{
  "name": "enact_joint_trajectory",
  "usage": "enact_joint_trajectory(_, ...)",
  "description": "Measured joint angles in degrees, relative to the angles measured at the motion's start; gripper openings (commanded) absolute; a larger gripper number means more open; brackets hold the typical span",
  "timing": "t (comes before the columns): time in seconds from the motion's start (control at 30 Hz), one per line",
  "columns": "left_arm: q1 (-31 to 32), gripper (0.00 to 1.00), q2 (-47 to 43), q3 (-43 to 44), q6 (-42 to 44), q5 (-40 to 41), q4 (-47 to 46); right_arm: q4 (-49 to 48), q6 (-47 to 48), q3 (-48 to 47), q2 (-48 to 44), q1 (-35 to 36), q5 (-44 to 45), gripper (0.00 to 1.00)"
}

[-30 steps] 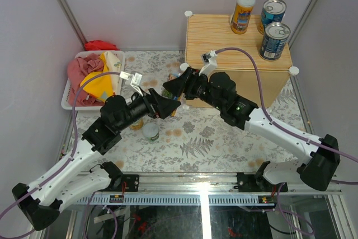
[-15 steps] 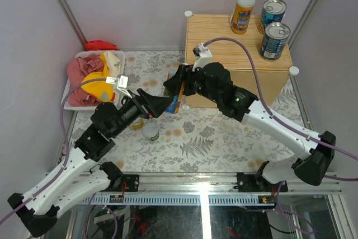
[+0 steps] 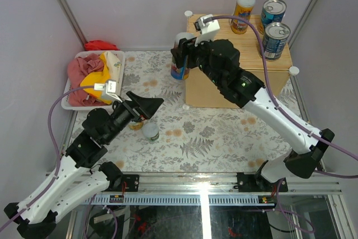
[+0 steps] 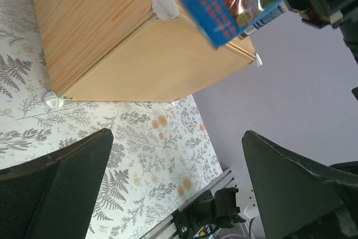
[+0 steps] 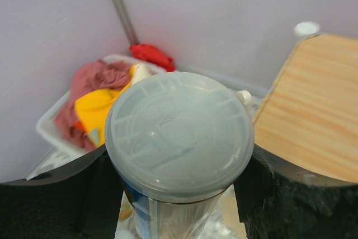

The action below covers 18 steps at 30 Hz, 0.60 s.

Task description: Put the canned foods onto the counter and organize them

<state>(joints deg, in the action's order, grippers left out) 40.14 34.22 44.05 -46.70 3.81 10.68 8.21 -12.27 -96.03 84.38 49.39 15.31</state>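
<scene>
My right gripper (image 3: 182,62) is shut on the slim multicoloured can (image 3: 180,66) and holds it in the air at the left edge of the wood-grain counter (image 3: 224,43). In the right wrist view the can's grey lid (image 5: 179,132) fills the space between the fingers (image 5: 53,200). My left gripper (image 3: 150,104) is open and empty, high over the floral mat; in its wrist view the can (image 4: 235,4) hangs at top right by the counter (image 4: 112,32). An orange-yellow jar (image 3: 243,12) and two blue tins (image 3: 273,10) (image 3: 274,40) stand on the counter. A short pale-lidded can (image 3: 150,131) stands on the mat.
A white basket (image 3: 68,100) with red and yellow cloths sits at the left; it also shows in the right wrist view (image 5: 47,130). A red cloth (image 3: 100,45) lies behind it. Something orange (image 3: 136,123) lies partly hidden under my left gripper. Purple walls close in on the sides.
My right gripper has lifted the multicoloured can up and back to the counter's left edge. My left arm has drawn back to the left, away from the can.
</scene>
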Motion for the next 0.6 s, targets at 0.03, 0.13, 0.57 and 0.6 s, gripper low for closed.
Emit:
enact_joint_trajectory(0.03, 0.0, 1.00, -0.3, 0.0, 0.0, 0.5, 0.6, -0.5, 1.3, -0.7, 0.3, -0.9, 0.5, 0.00)
enact_joint_trajectory(0.13, 0.0, 1.00, -0.9, 0.2, 0.0, 1.7, 2.1, -1.6, 3.4, -1.2, 0.6, -4.6, 1.4, 0.00)
enact_joint_trajectory(0.57, 0.0, 1.00, -0.5, 0.3, 0.6, 5.2, 5.8, -6.8, 13.7, -1.3, 4.0, -18.0, 6.5, 0.00)
enact_joint_trajectory(0.6, 0.0, 1.00, -0.2, 0.3, 0.8, 5.3, 6.0, -7.1, 14.1, -1.3, 4.0, -18.6, 6.6, 0.00)
